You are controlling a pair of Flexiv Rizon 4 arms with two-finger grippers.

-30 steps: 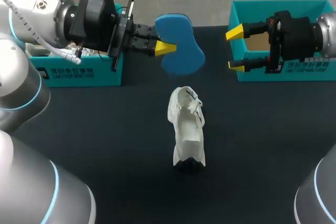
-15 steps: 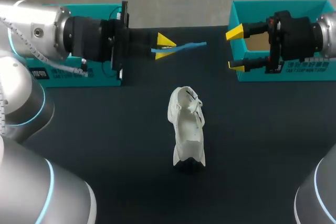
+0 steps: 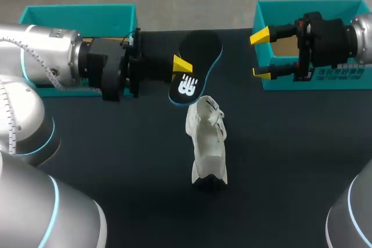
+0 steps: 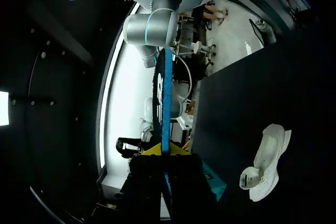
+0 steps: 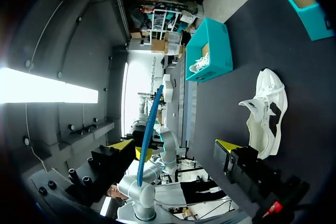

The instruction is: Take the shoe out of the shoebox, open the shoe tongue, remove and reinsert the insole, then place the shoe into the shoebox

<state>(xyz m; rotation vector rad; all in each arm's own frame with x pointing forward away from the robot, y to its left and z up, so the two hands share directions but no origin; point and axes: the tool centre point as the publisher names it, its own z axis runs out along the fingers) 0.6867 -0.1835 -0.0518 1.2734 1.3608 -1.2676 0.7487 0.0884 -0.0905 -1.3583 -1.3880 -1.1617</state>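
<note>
Head view shows black, blue-edged insole and white shoe

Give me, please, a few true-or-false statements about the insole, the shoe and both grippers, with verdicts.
1. The left gripper is shut on the insole. True.
2. The shoe lies inside a shoebox. False: it sits on the table, outside both boxes.
3. The right gripper is open and empty. True.
4. The insole is inside the shoe. False: it is held in the air, out of the shoe.
</note>
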